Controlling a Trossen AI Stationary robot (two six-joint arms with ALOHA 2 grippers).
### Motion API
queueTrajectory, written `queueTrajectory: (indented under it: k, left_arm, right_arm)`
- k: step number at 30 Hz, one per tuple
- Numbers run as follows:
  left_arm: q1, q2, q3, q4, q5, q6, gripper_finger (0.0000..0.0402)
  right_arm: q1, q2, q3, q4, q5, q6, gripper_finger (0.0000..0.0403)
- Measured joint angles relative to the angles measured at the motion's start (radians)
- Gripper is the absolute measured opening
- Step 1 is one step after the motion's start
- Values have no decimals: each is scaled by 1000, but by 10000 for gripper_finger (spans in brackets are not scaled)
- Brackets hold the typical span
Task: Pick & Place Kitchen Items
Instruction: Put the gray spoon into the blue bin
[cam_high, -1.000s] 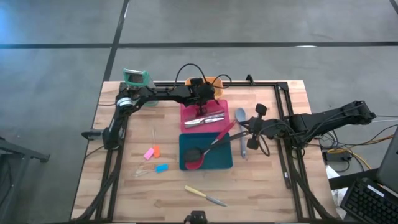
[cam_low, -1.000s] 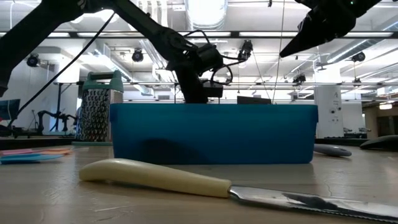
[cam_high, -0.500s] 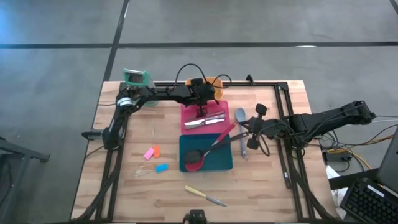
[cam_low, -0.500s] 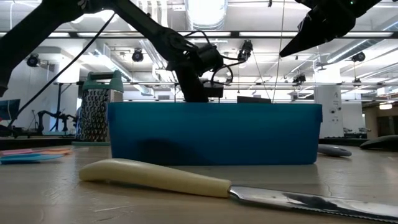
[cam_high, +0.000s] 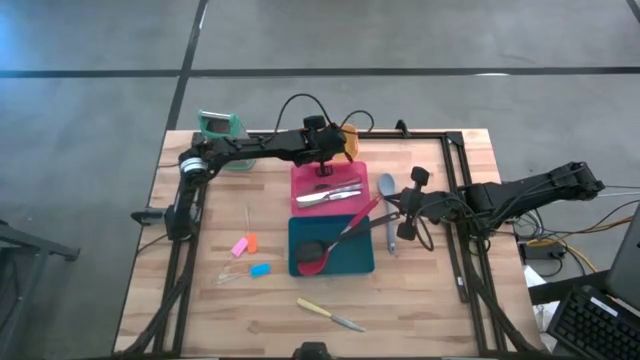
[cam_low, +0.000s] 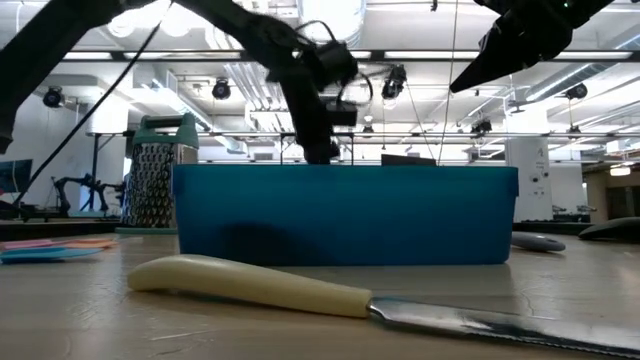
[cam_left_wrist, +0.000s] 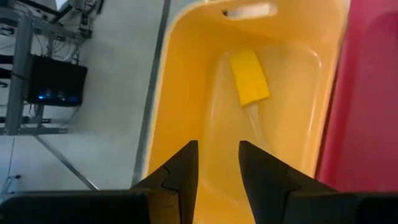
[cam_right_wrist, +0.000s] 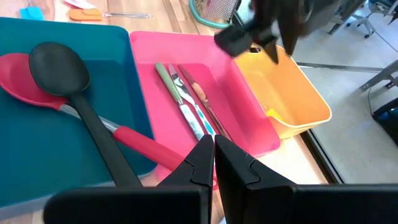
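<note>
Left claw (cam_high: 326, 168) higher, nearer orange tray (cam_high: 347, 133).

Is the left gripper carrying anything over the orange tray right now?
No: in the left wrist view the left gripper has empty parted fingers above the orange plastic tray, where a small yellow-handled piece already lies.

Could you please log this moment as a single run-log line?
left gripper: open, empty, over orange tray | right gripper: shut, beside teal tray

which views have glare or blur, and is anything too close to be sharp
Low view: bright ceiling lights glare behind the teal tray, and the cream-handled knife up front looks soft. Right wrist view: the left gripper is smeared with blur. Left wrist view: the orange tray is unevenly lit.
</note>
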Motion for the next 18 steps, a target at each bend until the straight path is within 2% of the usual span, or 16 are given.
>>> queueTrajectory:
  k: [11,18]
  left_arm:
    - [-75,-223,9,-196,-4,-112,119]
    - [-159,-376,5,-316,-5,-241,119]
  right_arm:
    - [0,-1,0,0,0,0,8]
    - [0,-1,0,-8,-1,34,8]
